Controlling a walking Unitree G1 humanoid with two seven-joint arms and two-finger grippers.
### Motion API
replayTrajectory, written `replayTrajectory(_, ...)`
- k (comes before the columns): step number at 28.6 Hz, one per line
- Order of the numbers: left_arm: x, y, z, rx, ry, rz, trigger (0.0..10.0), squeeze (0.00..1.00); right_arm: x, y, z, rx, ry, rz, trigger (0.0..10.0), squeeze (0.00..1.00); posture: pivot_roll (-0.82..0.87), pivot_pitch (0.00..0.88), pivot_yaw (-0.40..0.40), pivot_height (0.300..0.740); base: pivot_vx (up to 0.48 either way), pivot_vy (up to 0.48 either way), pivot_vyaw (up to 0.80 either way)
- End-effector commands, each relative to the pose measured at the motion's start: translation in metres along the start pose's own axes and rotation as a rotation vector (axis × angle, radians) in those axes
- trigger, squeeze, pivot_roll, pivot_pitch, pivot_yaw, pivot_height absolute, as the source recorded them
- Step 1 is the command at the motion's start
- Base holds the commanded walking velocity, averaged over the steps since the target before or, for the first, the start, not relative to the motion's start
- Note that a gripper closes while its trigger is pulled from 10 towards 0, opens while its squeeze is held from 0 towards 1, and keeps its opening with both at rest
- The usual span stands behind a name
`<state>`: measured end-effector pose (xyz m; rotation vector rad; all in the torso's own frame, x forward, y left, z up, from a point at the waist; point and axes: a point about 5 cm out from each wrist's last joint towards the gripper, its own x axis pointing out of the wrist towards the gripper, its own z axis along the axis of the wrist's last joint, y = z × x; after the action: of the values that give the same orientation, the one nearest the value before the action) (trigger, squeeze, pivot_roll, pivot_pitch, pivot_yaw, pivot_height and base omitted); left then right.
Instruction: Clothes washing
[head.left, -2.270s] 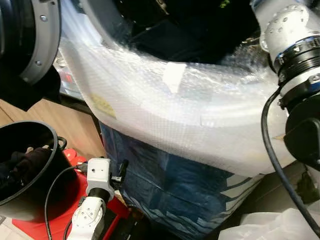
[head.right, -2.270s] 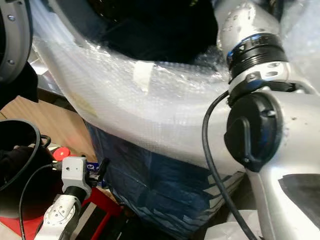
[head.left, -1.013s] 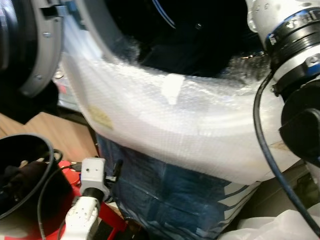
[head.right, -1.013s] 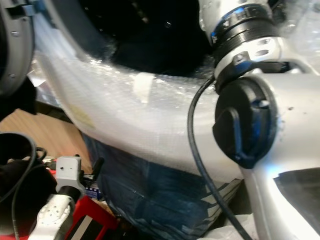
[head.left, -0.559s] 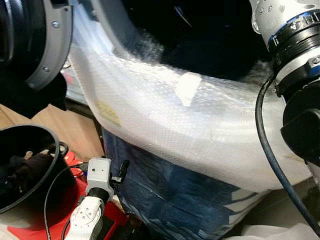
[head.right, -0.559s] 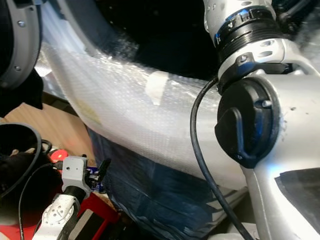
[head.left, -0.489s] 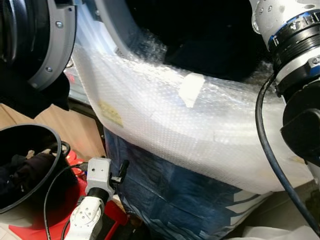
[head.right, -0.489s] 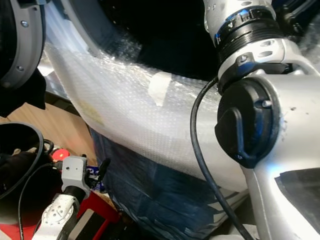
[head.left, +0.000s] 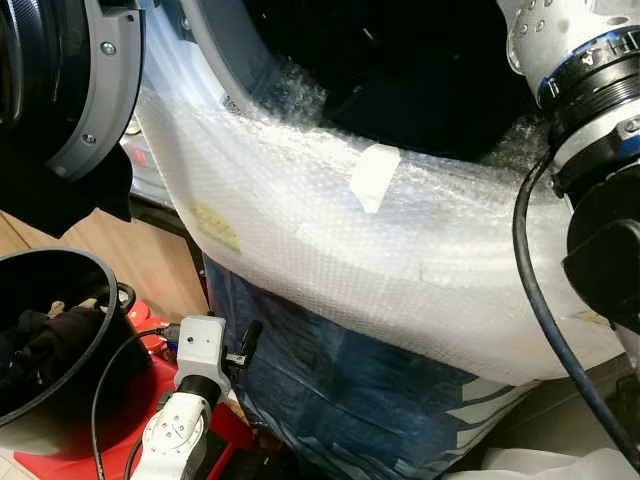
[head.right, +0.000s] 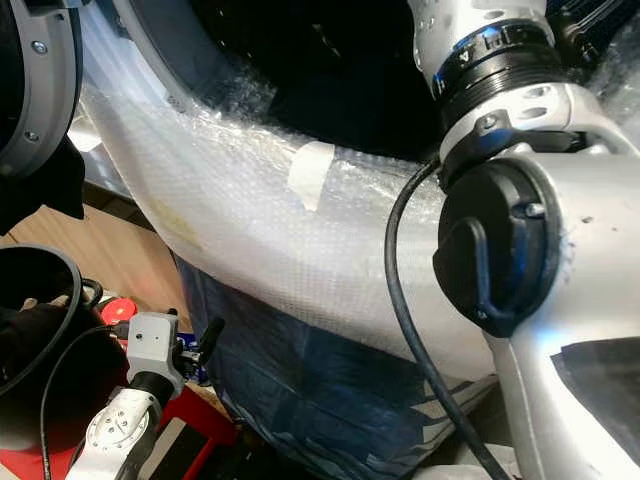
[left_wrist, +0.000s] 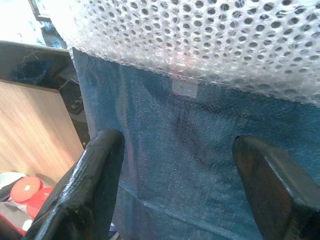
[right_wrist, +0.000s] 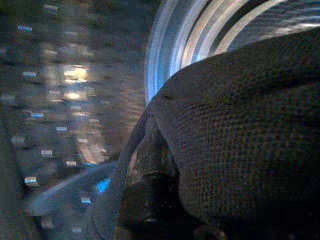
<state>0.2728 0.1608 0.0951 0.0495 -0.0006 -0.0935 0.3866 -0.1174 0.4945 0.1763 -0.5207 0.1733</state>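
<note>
Clothes: dark garments (head.left: 45, 335) heaped in a round black basket (head.left: 95, 275) at lower left, on a red stand (head.left: 110, 440) over pale tiled floor (head.left: 150, 255). Washing machine front wrapped in bubble wrap (head.left: 330, 250), white tape patch (head.left: 375, 178) on it; blue woven sheet (head.left: 350, 390) below. Grey-rimmed door (head.left: 95, 90) swung open at upper left; drum opening (head.left: 400, 70) dark. Right arm (head.right: 520, 200) reaches up into the drum; in the right wrist view a coarse dark knit cloth (right_wrist: 240, 140) lies draped over one finger against the ribbed metal drum wall (right_wrist: 210, 30), so whether the right gripper is clamped cannot be told. Left gripper (left_wrist: 175, 170) hangs low before the blue sheet, fingers (left_wrist: 85, 175) spread apart, holding nothing.
</note>
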Motion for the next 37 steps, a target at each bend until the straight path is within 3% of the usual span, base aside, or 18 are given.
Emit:
replayTrajectory(1, -0.001, 0.0, 0.0, 0.0, -0.003, -0.002, 10.0, 0.0, -0.001, -0.015, 0.013, -0.033, -0.025, -0.095, 10.0, 0.0, 0.07, 0.1, -0.044, 0.74, 0.0, 0.0, 0.0)
replayTrajectory(5, -0.001, 0.0, 0.0, 0.001, -0.005, -0.003, 10.0, 0.0, -0.003, -0.027, 0.027, -0.044, -0.071, -0.202, 10.0, 0.0, 0.07, 0.1, -0.045, 0.74, 0.0, 0.0, 0.0)
replayTrajectory(8, -0.001, 0.0, 0.001, 0.0, -0.009, -0.002, 10.0, 0.0, -0.003, -0.017, 0.049, -0.046, -0.18, -0.174, 10.0, 0.0, 0.07, 0.098, -0.046, 0.74, 0.0, 0.0, 0.0)
replayTrajectory(10, -0.001, -0.001, 0.001, -0.001, -0.011, -0.001, 10.0, 0.0, -0.002, -0.008, 0.053, -0.039, -0.206, -0.121, 10.0, 0.0, 0.07, 0.098, -0.049, 0.74, 0.0, 0.0, 0.0)
replayTrajectory(12, -0.001, -0.001, 0.001, -0.003, -0.013, 0.002, 10.0, 0.0, 0.0, 0.008, 0.038, -0.133, -0.164, -0.028, 10.0, 0.0, 0.08, 0.098, -0.05, 0.74, 0.0, 0.0, 0.0)
replayTrajectory(15, -0.001, -0.001, 0.001, -0.003, -0.009, 0.001, 10.0, 0.0, 0.001, 0.015, 0.018, -0.195, -0.097, 0.015, 10.0, 0.0, 0.07, 0.098, -0.044, 0.74, 0.0, 0.0, 0.0)
replayTrajectory(17, -0.001, -0.001, 0.0, 0.002, -0.002, -0.005, 10.0, 0.0, 0.001, 0.021, 0.002, -0.221, -0.037, 0.066, 10.0, 0.0, 0.07, 0.097, -0.043, 0.74, 0.0, 0.0, 0.0)
replayTrajectory(18, -0.001, -0.002, 0.0, 0.001, -0.002, -0.008, 10.0, 0.0, 0.0, 0.025, -0.02, -0.233, 0.037, 0.082, 10.0, 0.0, 0.07, 0.096, -0.041, 0.74, 0.0, 0.0, 0.0)
replayTrajectory(19, -0.001, -0.002, 0.0, 0.001, -0.002, -0.008, 10.0, 0.0, 0.0, 0.025, -0.02, -0.233, 0.037, 0.082, 10.0, 0.0, 0.07, 0.096, -0.041, 0.74, 0.0, 0.0, 0.0)
replayTrajectory(21, -0.001, -0.002, 0.0, 0.001, -0.003, -0.01, 10.0, 0.0, -0.003, 0.027, -0.042, -0.251, 0.099, 0.092, 10.0, 0.0, 0.08, 0.099, -0.037, 0.74, 0.0, 0.0, 0.0)
replayTrajectory(22, -0.001, -0.001, 0.0, 0.001, -0.002, -0.01, 10.0, 0.0, -0.004, 0.027, -0.047, -0.272, 0.113, 0.099, 10.0, 0.6, 0.08, 0.099, -0.038, 0.74, 0.0, 0.0, 0.0)
replayTrajectory(23, -0.001, -0.001, 0.0, 0.001, 0.002, -0.011, 10.0, 0.0, -0.005, 0.025, -0.053, -0.292, 0.138, 0.088, 10.0, 1.0, 0.07, 0.098, -0.038, 0.74, 0.0, 0.0, 0.0)
replayTrajectory(31, -0.001, -0.004, -0.004, 0.01, 0.025, -0.026, 10.0, 0.0, -0.008, 0.015, -0.067, -0.281, 0.206, 0.062, 10.0, 1.0, 0.07, 0.101, -0.035, 0.74, 0.0, 0.0, 0.0)
replayTrajectory(37, 0.001, -0.005, -0.005, 0.016, 0.034, -0.036, 10.0, 0.0, -0.005, 0.012, -0.053, -0.23, 0.172, 0.083, 10.0, 1.0, 0.06, 0.096, -0.027, 0.74, 0.0, 0.0, 0.0)
